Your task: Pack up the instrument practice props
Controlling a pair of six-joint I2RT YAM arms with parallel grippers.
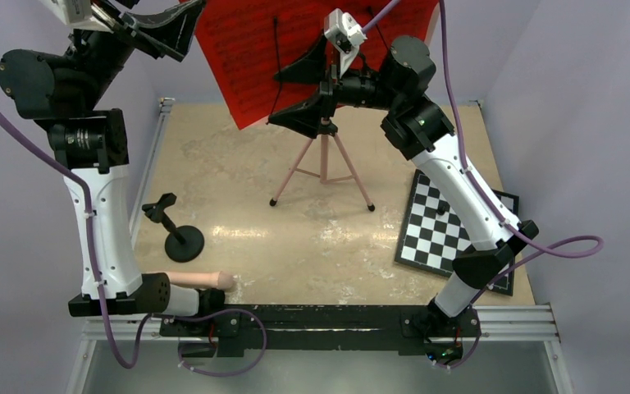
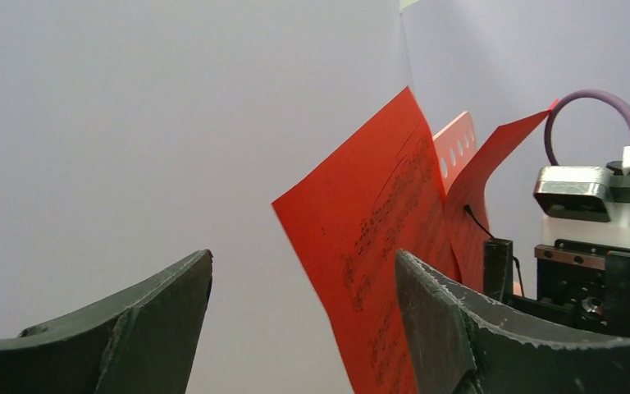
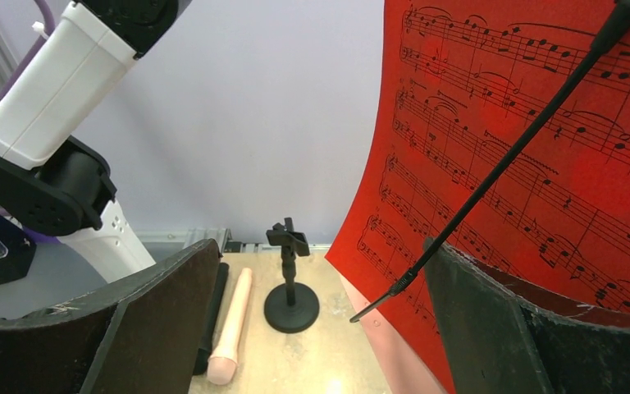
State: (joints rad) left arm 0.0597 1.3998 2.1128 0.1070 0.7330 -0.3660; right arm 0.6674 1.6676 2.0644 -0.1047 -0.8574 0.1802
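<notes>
The red sheet-music pages (image 1: 246, 57) sit high on the desk of the pink music stand (image 1: 324, 160). Its tripod is planted mid-bench (image 1: 312, 246), toward the far edge.

My left gripper (image 2: 303, 258) is up at the pages' left edge. The jaws are well apart with nothing in them. The outer sheet's free edge shows in the gap, close to my inner finger (image 2: 459, 328), but I cannot tell whether it is inside the jaws or just beyond them.

My right gripper (image 3: 321, 250) faces the front of the pages with its jaws as wide as they go, and it holds nothing either. The thin black wire retainer (image 3: 500, 160) slants across the sheet just ahead of it.

I judge the paper to be light and floppy and easy to crease or tear. The outer sheet already curls away from the perforated desk (image 2: 455, 148). I would pinch it close to the free left edge and slide it out sideways from under the wire — not pull it straight off. The stand looks light and top-heavy on thin legs, so a tug on a pinned page could tip it. The upright post seems the place to steady it.

Well apart from all this, near the bench's left edge, stand the black round-based holder (image 1: 184, 238) and — at the near-left corner — the pink rod (image 1: 205, 281), lying flat.
</notes>
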